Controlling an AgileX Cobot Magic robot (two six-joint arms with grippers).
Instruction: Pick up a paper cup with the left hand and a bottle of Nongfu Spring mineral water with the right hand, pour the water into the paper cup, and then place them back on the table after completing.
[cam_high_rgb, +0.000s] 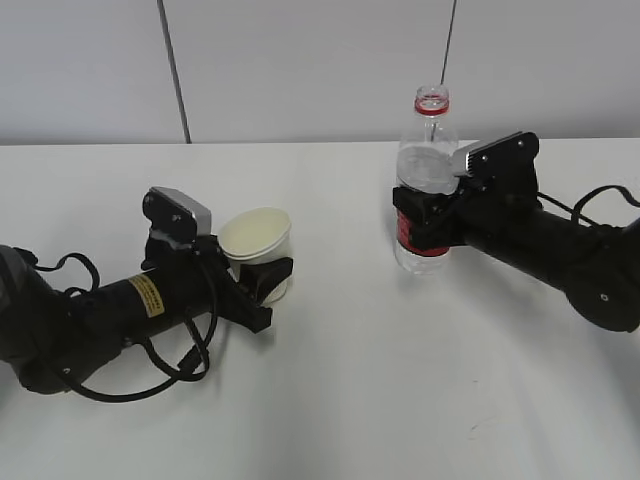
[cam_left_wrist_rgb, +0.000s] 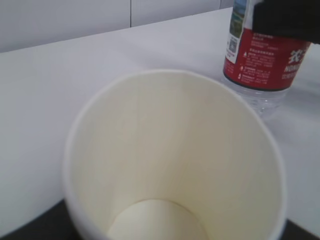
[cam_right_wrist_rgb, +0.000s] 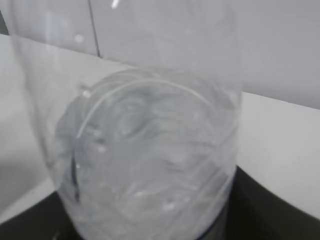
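From where I stand, the black fingers of the left hand (cam_high_rgb: 262, 285) sit on either side of the cream-white paper cup (cam_high_rgb: 258, 243) at lower left of the exterior view, grasping it; the cup's base is hidden behind them, so whether it rests on the plain white table (cam_high_rgb: 400, 400) or is lifted I cannot tell. The cup leans slightly, mouth up. The left wrist view fills with that cup (cam_left_wrist_rgb: 175, 160), its inside dry and bare down to the round bottom, which the lower edge cuts off; dark fingers show at its lower corners.

At right centre, the right hand (cam_high_rgb: 425, 215) is clenched around the clear plastic bottle with the red label (cam_high_rgb: 427, 180), upright, red neck ring showing and no cap on. Its lower part is partly hidden by the gripper. The left wrist view alone lets me read the label (cam_left_wrist_rgb: 260, 62), at upper right, with the bottle's base touching the table. The right wrist view shows only a blurred clear wall (cam_right_wrist_rgb: 145, 150) with the water (cam_right_wrist_rgb: 150, 175) inside; the level is hard to make out.
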